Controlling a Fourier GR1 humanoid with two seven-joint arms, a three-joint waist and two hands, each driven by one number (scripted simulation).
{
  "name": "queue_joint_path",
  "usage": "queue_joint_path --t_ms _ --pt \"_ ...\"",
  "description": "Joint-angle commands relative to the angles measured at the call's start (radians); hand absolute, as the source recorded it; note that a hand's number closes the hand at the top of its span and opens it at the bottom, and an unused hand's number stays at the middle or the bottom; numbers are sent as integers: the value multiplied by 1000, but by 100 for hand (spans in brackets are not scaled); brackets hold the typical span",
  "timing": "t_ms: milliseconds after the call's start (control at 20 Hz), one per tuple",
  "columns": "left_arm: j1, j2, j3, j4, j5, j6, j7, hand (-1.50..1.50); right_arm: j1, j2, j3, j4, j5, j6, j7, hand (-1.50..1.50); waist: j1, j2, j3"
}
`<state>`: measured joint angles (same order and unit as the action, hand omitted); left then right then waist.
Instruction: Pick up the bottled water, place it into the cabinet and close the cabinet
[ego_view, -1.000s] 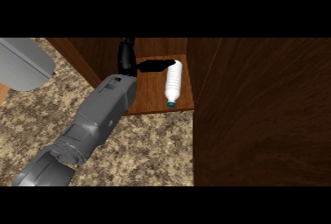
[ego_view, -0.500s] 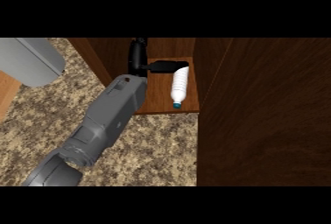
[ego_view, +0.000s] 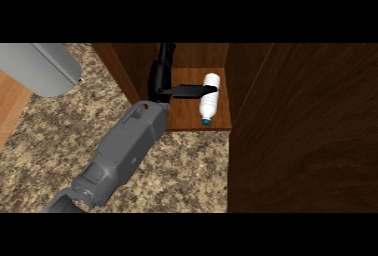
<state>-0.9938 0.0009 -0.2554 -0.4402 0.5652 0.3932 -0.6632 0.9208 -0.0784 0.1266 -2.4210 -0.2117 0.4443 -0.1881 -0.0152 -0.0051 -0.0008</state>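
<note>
The bottled water (ego_view: 210, 99) is white with a blue cap and lies on its side on the cabinet's shelf (ego_view: 183, 114), cap toward me, close to the right inner wall. My left hand (ego_view: 159, 80) reaches into the cabinet from the lower left on a grey forearm. Its fingers run straight toward the back, left of the bottle. The thumb sticks out to the right and touches the bottle's side, so the hand is open and not curled round the bottle. My right hand does not show.
A wide dark wooden panel (ego_view: 303, 130) of the cabinet fills the right side. A light grey rounded object (ego_view: 40, 67) sits at the upper left on the speckled counter (ego_view: 192, 170). An orange wooden surface (ego_view: 9, 110) borders the left edge.
The whole view has turned slightly left. My left forearm has drawn back a little toward me, and the bottle stays in place on the shelf.
</note>
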Motion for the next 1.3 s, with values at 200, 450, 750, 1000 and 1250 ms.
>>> queue_joint_path --t_ms 200,450,750,1000,1250 --pt "243 -1 -195 -304 101 -51 26 -150 48 -13 12 -96 0 11 7 -150 -8 -4 0" --pt "357 1 -225 -511 68 -111 61 -150 45 19 65 -171 28 -62 76 -150 26 -4 0" --pt "540 48 -306 -784 45 -95 109 -150 79 -41 7 -188 22 -24 43 -150 23 -4 0" --pt "698 146 -353 -980 37 -83 170 150 106 -123 27 -178 65 84 -17 -150 24 -7 0" --pt "823 247 -327 -1096 59 -125 166 150 111 -176 100 -169 198 147 -24 150 14 -5 -1"
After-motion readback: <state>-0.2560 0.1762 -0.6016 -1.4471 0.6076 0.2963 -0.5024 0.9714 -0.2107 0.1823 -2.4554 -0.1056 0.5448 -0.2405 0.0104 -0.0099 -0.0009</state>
